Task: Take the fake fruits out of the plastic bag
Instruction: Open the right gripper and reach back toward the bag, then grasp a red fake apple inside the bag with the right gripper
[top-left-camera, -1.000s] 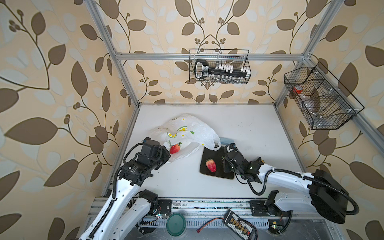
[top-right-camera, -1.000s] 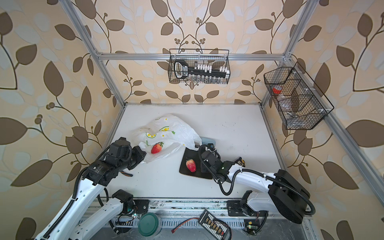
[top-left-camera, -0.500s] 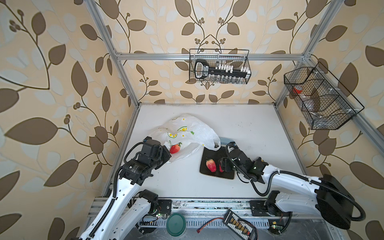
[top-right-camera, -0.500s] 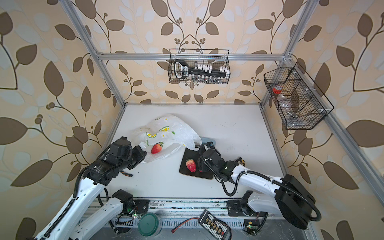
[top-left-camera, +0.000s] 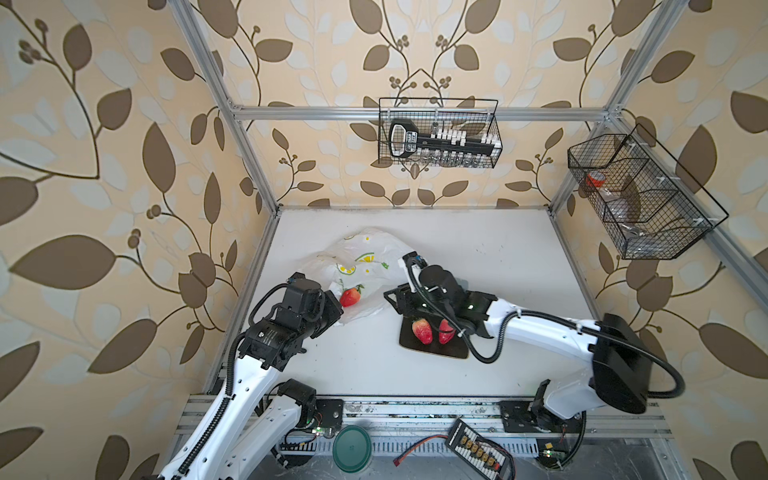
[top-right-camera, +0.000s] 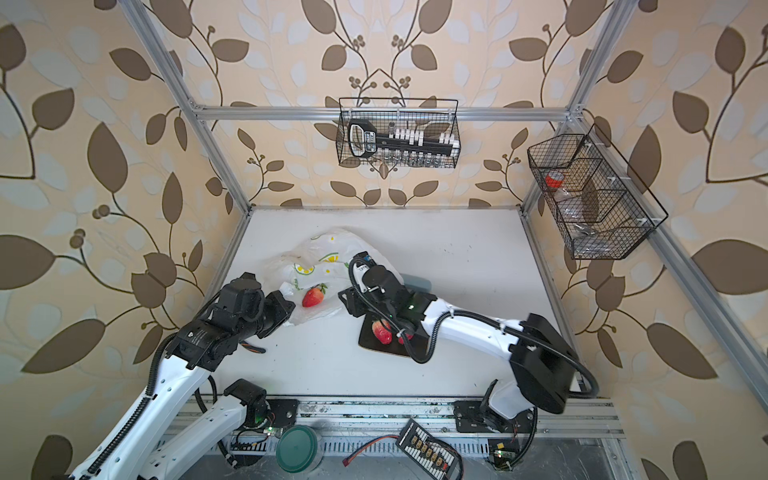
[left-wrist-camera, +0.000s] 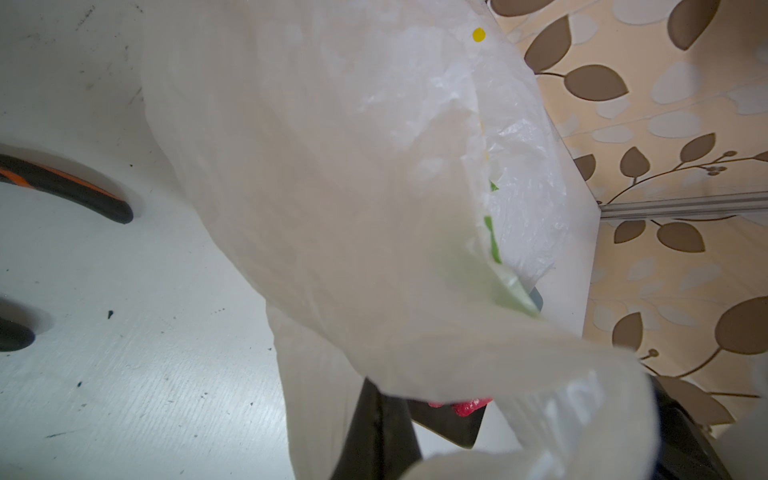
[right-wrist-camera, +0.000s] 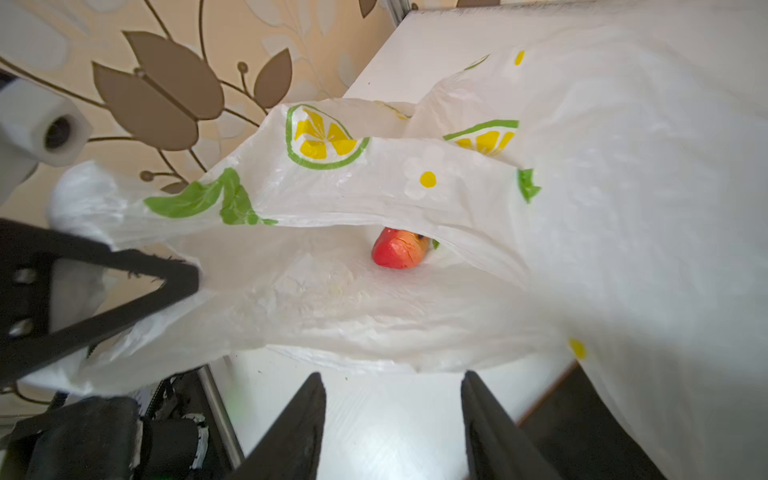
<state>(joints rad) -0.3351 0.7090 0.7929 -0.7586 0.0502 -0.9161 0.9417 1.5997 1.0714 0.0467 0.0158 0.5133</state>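
Fruits: two strawberries (top-left-camera: 422, 331) now sit on the black tray (top-left-camera: 436, 355) at the front-middle of the worktop. The right gripper (right-wrist-camera: 392, 382), jaws apart and empty, is nearing the bag (top-left-camera: 374, 257) mouth around the middle of the table. Left gripper (top-left-camera: 334, 305) stays clamped on the bag rim and the third strawberry (top-left-camera: 350, 296) inside looks like the next pick; no legible writing, the bag shows lemon slices, daisies and green leaves.

Both top views are looking down from high at the front over the whole table (top-left-camera: 478, 249); the wrist cameras are facing the plastic bag (right-wrist-camera: 623, 208) close up (all four sharing it).
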